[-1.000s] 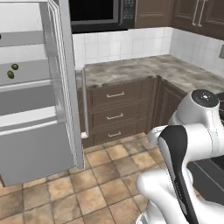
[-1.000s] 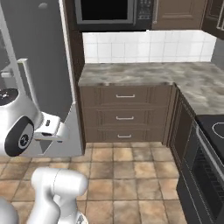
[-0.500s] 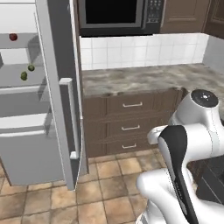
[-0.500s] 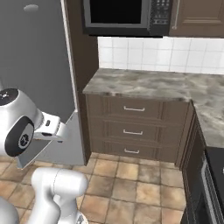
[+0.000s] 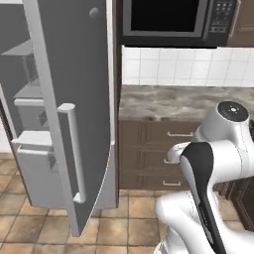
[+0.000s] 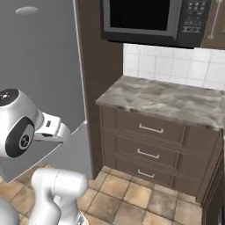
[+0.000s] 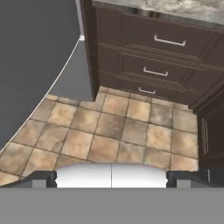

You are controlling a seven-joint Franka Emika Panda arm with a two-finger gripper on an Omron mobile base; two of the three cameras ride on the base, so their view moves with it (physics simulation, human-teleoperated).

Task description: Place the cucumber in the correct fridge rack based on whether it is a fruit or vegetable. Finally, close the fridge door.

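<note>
The fridge door (image 5: 74,99) stands open as a tall grey panel with a pale vertical bar handle (image 5: 73,154) and a small oval badge (image 5: 94,12). Its flat face also covers the left of the right base view, fridge door (image 6: 39,66). Past the door's left edge, pale shelf boards (image 5: 24,48) of the fridge show partly; I cannot tell which is the fridge rack. The cucumber is hidden. In the hand view my gripper (image 7: 112,177) points down at the tiled floor (image 7: 109,131), shut, with nothing between its white fingers (image 7: 39,179). The door's dark face (image 7: 35,57) lies to its left.
Right of the fridge is a dark cabinet with three drawers (image 6: 149,151) under a marbled counter (image 6: 171,99). A black microwave (image 5: 173,22) hangs above white wall tiles. My arm's white body (image 5: 213,163) rises at the lower right of the left base view.
The whole picture has shifted, so the base has driven round the door. The door now covers most of the fridge's inside, and the items on its shelves have gone from sight.
</note>
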